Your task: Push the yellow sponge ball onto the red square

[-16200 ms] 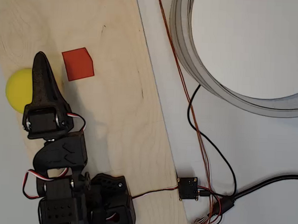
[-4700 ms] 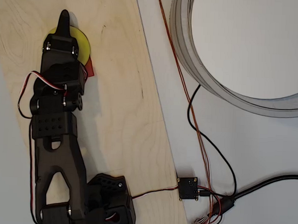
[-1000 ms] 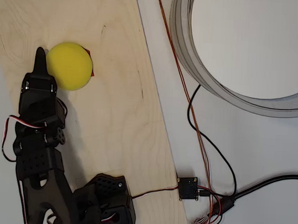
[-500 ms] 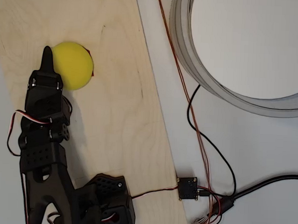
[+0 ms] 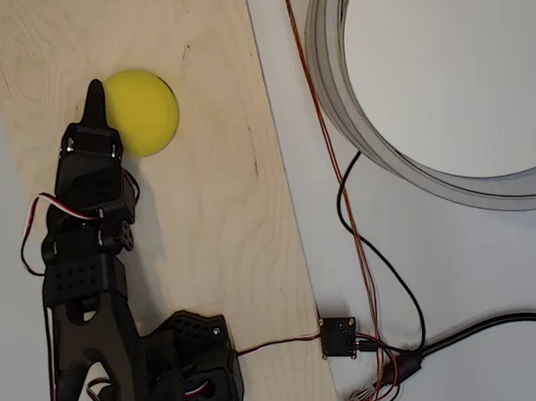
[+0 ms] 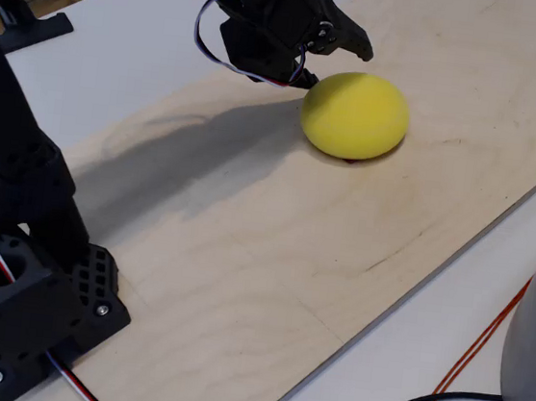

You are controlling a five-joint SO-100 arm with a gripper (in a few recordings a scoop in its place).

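Observation:
The yellow sponge ball rests on the pale wooden board. The red square is hidden, with the ball sitting where it lay. My black gripper is partly open, its fingers apart with nothing between them. In the overhead view its tip lies against the ball's left edge. In the fixed view the gripper hangs just above and behind the ball's upper left side.
The arm's base stands at the board's near end. Off the board's right edge lie orange and black cables, a small circuit board and a large grey ring.
The gripper has swung to the right and nudged the ball a little right and up. The red sliver that showed at the ball's right edge is now covered.

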